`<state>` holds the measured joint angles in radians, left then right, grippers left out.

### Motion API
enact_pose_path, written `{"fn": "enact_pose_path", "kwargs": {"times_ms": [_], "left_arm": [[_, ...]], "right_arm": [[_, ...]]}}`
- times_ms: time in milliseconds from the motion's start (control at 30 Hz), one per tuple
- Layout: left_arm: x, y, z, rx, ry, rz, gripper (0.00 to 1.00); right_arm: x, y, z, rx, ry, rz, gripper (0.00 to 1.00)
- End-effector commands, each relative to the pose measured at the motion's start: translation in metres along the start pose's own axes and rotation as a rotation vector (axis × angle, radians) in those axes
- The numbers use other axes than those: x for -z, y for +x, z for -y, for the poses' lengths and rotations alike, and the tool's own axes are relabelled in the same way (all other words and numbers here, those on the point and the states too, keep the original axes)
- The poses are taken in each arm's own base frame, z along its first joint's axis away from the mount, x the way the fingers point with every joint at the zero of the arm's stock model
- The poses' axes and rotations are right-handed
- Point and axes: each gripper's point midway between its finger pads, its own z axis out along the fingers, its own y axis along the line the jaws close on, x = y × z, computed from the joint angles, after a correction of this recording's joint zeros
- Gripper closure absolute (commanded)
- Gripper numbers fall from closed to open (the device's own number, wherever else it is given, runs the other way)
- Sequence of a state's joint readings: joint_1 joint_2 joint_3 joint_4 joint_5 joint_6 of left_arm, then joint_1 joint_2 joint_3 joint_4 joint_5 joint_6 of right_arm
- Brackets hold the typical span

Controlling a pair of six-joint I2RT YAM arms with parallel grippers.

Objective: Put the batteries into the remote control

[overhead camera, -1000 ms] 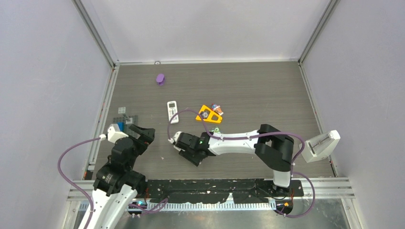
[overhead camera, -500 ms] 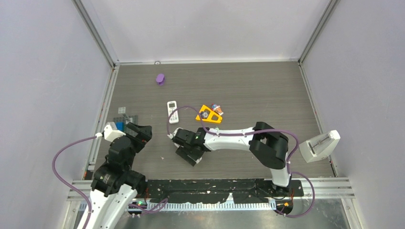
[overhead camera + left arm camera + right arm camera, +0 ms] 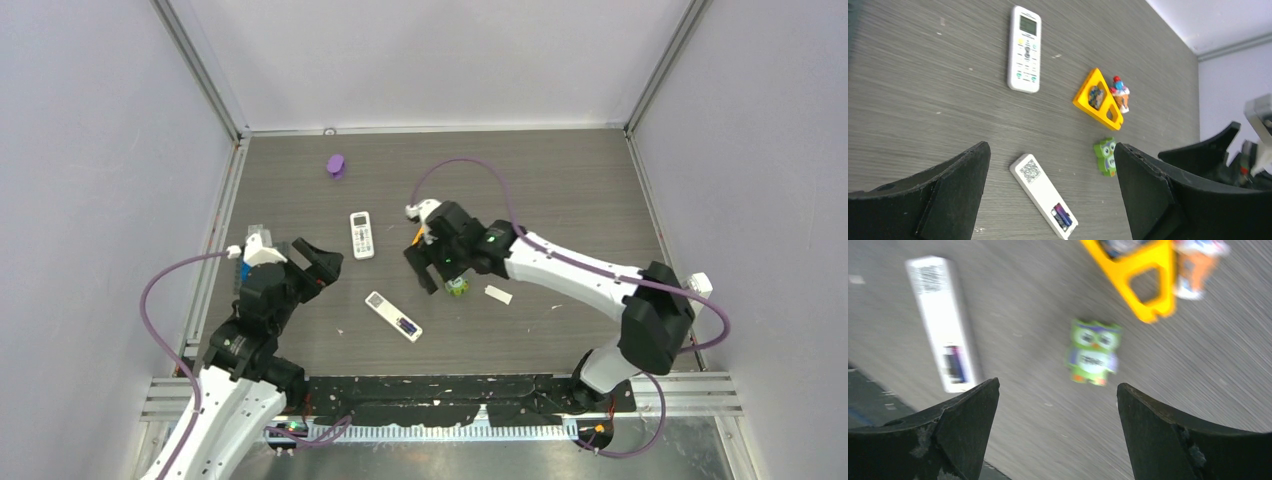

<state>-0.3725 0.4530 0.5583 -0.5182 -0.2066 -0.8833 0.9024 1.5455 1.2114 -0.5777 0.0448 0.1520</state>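
Now, the overturned remote (image 3: 1040,192) holds a purple battery (image 3: 1062,215); left claw (image 3: 1050,150) and right claw (image 3: 1058,385) gape empty.

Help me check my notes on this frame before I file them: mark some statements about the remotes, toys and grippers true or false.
1. The white remote lying face down has its battery bay open, with a purple battery in it. True.
2. The right gripper is shut on the green owl block. False: its jaws stand open, clear of the block, which lies on the table.
3. The second white remote with buttons and screen lies face up. True.
4. The left gripper holds the yellow triangular toy. False: it is open and empty; the triangle lies on the table.
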Motion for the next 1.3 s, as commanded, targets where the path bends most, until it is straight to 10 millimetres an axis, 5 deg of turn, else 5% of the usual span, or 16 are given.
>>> {"fn": "enact_pose_path", "kwargs": {"times_ms": [0,133,300,433,633,967,1267], "left_arm": [[-0.002,-0.007,0.047,-0.014,0.185,-0.033,0.05],[-0.008,0.000,0.055,-0.009,0.209,-0.077,0.06],[-0.010,0.004,0.051,-0.012,0.197,-0.088,0.05],[-0.009,0.008,0.055,-0.009,0.223,-0.106,0.06],[-0.007,0.010,0.052,-0.020,0.227,-0.107,0.06],[-0.012,0.013,0.050,-0.023,0.222,-0.114,0.06],[-0.017,0.017,0.051,-0.017,0.220,-0.130,0.06]], "right_arm": [[0.004,0.057,0.075,-0.008,0.189,-0.183,0.07],[0.001,0.085,0.115,-0.108,0.265,-0.251,0.07],[-0.008,0.090,0.121,-0.162,0.257,-0.248,0.06],[-0.018,0.111,0.135,-0.239,0.291,-0.305,0.06],[-0.028,0.126,0.126,-0.319,0.209,-0.315,0.09],[-0.030,0.150,0.094,-0.436,0.080,-0.328,0.29],[-0.021,0.154,0.083,-0.406,0.077,-0.315,0.26]]}}
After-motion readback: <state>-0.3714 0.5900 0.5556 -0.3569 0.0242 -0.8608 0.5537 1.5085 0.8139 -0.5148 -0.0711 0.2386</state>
